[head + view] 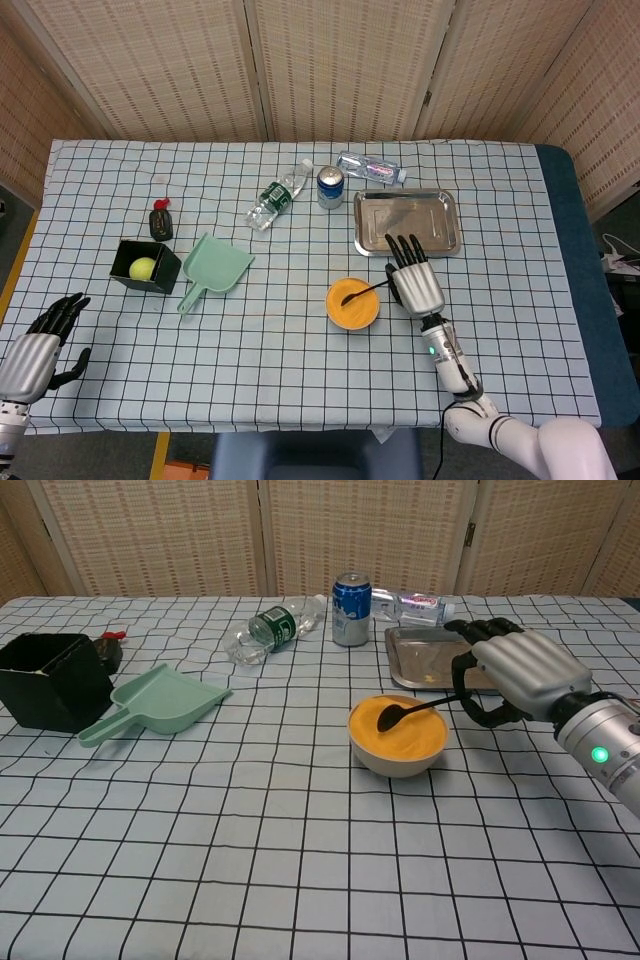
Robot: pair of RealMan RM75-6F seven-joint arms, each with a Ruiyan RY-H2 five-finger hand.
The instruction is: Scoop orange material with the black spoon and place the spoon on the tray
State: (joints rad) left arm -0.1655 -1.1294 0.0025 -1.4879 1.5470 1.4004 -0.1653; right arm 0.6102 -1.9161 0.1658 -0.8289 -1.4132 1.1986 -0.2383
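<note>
1. We see our right hand [515,675] gripping the handle of the black spoon [408,711], fingers curled around it; the spoon's bowl rests on the orange material [400,729] in the bowl [395,760], just left of those fingers.
2. The tray [406,222] lies just beyond the fingertips [404,244], with a blue can [351,609] to its left.
3. Our left hand [38,348] sits at the table's near left edge, fingers loosely apart, holding nothing.
4. The tablecloth [270,350] is a pale blue grid; woven screens [330,60] stand behind the table.
</note>
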